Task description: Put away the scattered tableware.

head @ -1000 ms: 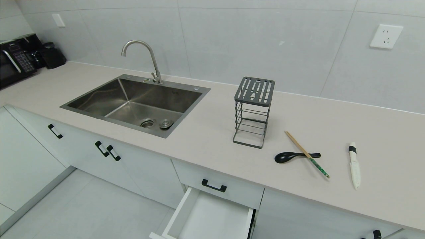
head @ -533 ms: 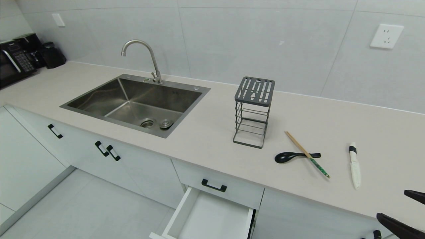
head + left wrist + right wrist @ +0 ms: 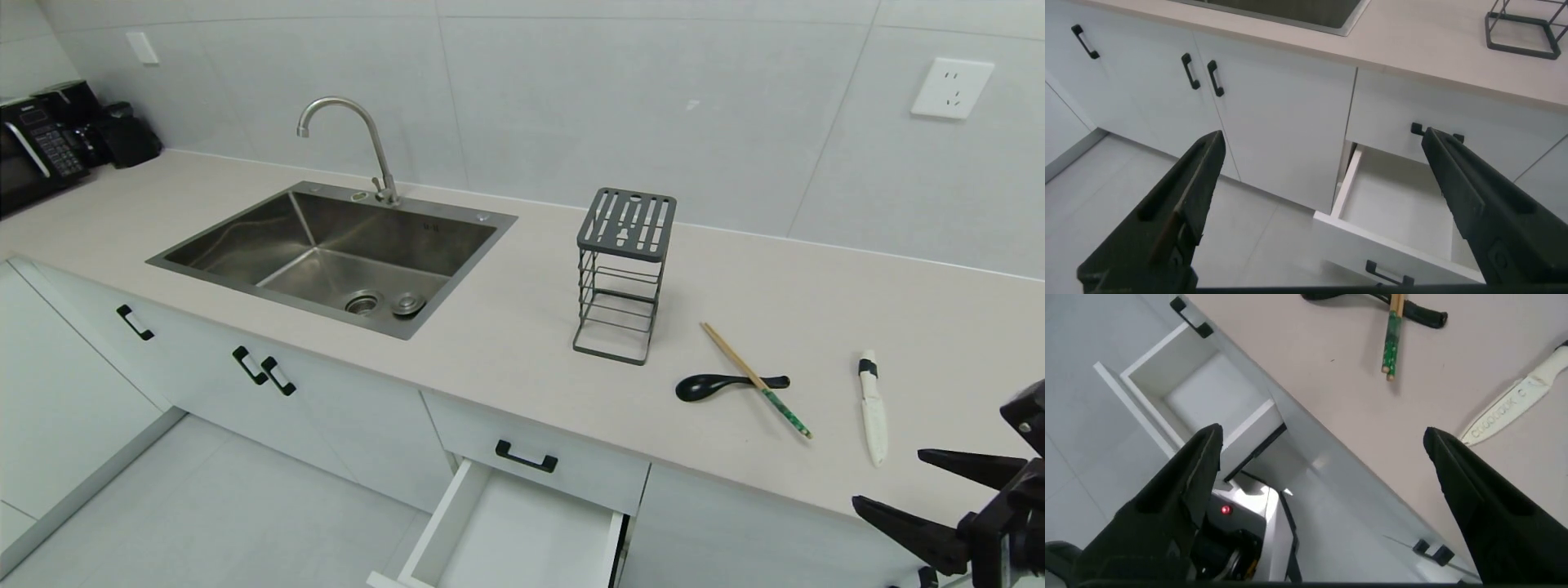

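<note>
A black spoon [image 3: 718, 385] lies on the counter with a pair of wooden chopsticks [image 3: 755, 380] resting across its handle. A white knife [image 3: 871, 407] with a black band lies to their right. A dark wire rack [image 3: 622, 273] stands upright just left of them. My right gripper [image 3: 887, 477] hovers open at the counter's front edge, below and right of the knife. From its wrist I see the chopsticks [image 3: 1392, 335], spoon handle [image 3: 1425, 312] and knife [image 3: 1515, 400] beyond my right gripper [image 3: 1323, 433]. My left gripper [image 3: 1321, 139] is open over the floor before the open drawer [image 3: 1396, 212].
A steel sink [image 3: 343, 253] with a tap sits left of the rack. The white drawer [image 3: 522, 535] under the counter is pulled out. Cabinet doors with black handles [image 3: 261, 371] run along the left. A dark appliance [image 3: 37, 147] stands far left.
My right gripper has come up into the head view from the bottom right, moving up and left toward the counter edge near the knife. The tableware has not moved.
</note>
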Controlling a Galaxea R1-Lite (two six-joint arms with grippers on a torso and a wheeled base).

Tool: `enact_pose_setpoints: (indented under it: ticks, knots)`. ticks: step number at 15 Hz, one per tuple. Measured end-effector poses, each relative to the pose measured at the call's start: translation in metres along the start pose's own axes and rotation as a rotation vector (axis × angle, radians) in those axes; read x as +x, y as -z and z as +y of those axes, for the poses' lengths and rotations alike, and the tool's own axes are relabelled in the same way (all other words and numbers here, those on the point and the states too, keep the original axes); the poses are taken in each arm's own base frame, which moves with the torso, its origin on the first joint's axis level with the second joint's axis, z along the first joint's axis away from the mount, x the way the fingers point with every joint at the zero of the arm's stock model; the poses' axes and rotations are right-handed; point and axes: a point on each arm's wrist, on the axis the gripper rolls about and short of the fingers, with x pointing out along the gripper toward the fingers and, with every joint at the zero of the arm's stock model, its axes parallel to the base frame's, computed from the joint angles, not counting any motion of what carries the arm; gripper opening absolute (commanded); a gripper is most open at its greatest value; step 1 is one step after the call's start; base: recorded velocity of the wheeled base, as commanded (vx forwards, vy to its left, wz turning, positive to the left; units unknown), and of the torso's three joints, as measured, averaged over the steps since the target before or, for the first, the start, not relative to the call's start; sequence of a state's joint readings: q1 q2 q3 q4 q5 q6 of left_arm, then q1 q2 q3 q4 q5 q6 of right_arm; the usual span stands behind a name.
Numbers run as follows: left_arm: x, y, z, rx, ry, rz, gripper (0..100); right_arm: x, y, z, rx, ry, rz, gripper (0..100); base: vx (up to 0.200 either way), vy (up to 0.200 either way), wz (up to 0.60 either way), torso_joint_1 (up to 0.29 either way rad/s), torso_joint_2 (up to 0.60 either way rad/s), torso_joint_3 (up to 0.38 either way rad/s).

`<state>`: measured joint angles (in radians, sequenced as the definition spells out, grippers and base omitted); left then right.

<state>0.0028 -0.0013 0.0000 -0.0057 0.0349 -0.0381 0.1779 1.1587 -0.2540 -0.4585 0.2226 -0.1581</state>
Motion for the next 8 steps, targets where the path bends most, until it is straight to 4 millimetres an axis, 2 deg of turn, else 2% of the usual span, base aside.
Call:
enact_pose_setpoints:
  ticks: [2, 8]
  knots:
    - [0.000, 0.000, 0.000, 0.000, 0.000, 0.000, 100, 0.011, -0.001, -0.003, -0.018, -0.001, 0.016, 100, 0.000, 0.000, 0.00, 0.000, 0.00, 0.000]
    - [0.000, 0.000, 0.000, 0.000, 0.000, 0.000, 100, 0.046, -0.023, -0.014, -0.019, -0.004, 0.042, 100, 0.000, 0.000, 0.00, 0.000, 0.00, 0.000]
